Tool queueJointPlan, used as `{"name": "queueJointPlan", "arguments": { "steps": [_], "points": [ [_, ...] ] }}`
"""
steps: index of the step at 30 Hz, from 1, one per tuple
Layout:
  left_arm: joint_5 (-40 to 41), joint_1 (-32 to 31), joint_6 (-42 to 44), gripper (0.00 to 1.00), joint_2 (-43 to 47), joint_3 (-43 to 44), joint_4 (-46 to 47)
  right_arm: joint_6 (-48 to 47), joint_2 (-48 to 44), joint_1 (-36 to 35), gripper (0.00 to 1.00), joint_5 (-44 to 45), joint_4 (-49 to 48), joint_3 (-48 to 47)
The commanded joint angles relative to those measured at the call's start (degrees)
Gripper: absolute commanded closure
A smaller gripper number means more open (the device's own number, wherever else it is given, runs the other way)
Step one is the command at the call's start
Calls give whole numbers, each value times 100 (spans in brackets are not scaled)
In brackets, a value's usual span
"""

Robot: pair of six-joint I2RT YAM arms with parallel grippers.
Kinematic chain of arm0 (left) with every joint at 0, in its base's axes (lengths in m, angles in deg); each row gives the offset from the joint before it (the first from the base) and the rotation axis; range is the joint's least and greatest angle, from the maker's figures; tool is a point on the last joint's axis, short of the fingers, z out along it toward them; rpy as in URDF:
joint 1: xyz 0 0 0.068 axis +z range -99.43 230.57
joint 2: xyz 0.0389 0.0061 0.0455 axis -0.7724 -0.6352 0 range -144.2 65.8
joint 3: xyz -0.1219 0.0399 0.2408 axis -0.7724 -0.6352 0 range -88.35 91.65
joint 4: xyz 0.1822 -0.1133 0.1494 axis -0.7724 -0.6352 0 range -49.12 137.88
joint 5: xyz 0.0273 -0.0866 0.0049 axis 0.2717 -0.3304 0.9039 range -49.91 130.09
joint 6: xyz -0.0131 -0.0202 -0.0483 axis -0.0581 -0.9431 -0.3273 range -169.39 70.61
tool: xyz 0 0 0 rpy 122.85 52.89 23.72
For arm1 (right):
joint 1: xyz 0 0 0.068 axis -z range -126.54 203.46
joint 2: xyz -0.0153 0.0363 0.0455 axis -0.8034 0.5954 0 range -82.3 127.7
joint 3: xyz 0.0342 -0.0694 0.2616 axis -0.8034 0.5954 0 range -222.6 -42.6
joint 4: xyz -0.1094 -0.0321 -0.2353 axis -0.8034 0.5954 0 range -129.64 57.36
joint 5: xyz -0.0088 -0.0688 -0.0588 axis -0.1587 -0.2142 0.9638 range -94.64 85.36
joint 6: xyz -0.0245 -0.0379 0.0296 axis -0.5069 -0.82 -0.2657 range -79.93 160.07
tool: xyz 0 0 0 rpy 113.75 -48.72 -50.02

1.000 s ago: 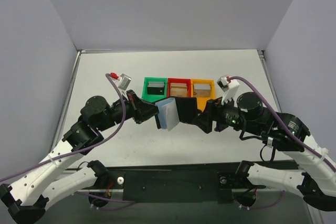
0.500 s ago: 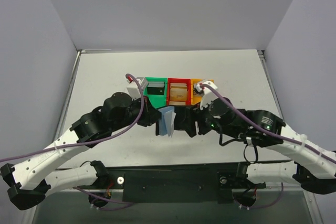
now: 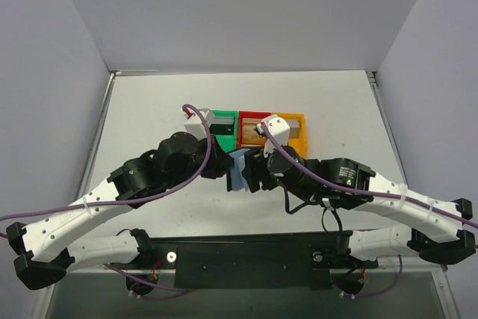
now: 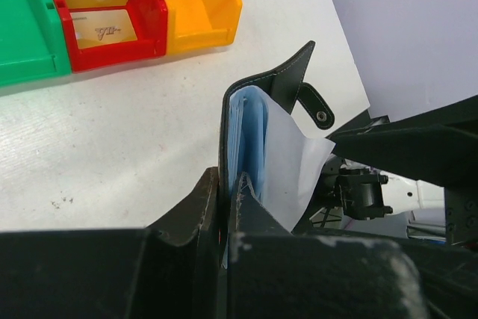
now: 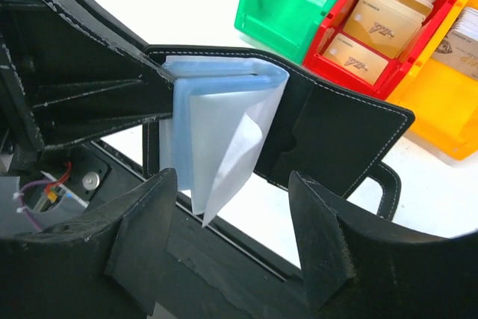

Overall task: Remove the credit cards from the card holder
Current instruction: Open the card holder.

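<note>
The card holder [image 4: 250,121] hangs above the table, half open, with a black cover, pale blue sleeves and a loose white sleeve. Its snap tab [image 4: 314,107] sticks out to the right. My left gripper [image 4: 228,188] is shut on the holder's black edge. In the right wrist view the holder [image 5: 224,110] is spread open with its black flap [image 5: 340,136] to the right. My right gripper [image 5: 231,188] is open just below the sleeves, touching nothing. In the top view both grippers meet at the holder [image 3: 238,170]. I see no card in the sleeves.
Three bins stand side by side behind the holder: green [image 3: 223,120] with a dark card, red [image 3: 249,118] with gold cards, orange [image 3: 296,129] with pale cards. They also show in the right wrist view: green bin [image 5: 278,7], red bin [image 5: 418,42].
Both arms have swung in toward the table's middle. The holder has turned from wide open to nearly edge-on in the top view. My right gripper has moved in closer to the sleeves.
</note>
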Motion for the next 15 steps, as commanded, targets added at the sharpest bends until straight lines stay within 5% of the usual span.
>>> {"name": "queueJointPlan", "arguments": {
  "steps": [1, 15],
  "points": [
    [214, -69, -231, 100, 28, 293, 234, 63, 308, -167, 44, 666, -139, -78],
    [257, -96, -319, 100, 229, 188, 208, 432, 204, 219, 50, 1388, 880, 1]
  ]
}}
